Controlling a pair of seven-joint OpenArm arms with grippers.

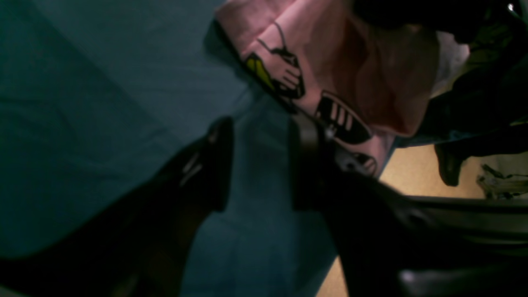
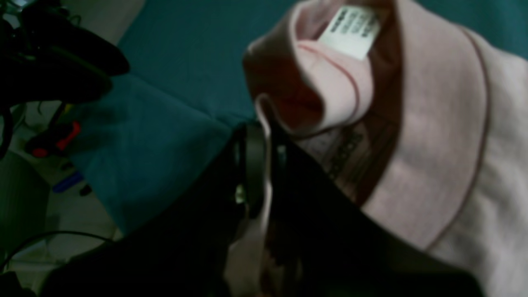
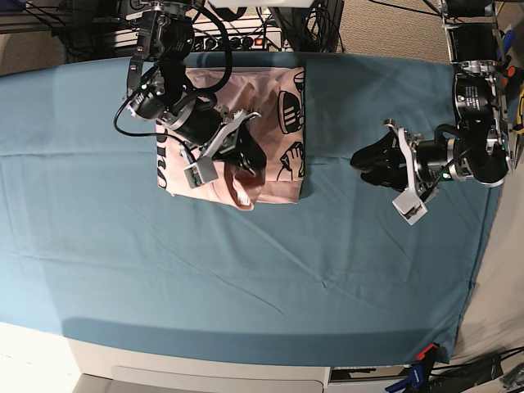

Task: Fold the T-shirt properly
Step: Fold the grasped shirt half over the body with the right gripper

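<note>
Lying partly folded on the teal-covered table [image 3: 246,270], the T-shirt [image 3: 274,176] is pinched at a raised pink edge by the closed right tool [image 2: 266,123], a white label [image 2: 350,31] showing just beyond its tips. The left tool [image 1: 260,161] is held open and empty, well apart from the shirt.

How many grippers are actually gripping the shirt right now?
1. The right gripper is shut on the T-shirt near its collar; the left gripper hangs open over the teal cloth, beside the shirt.
</note>
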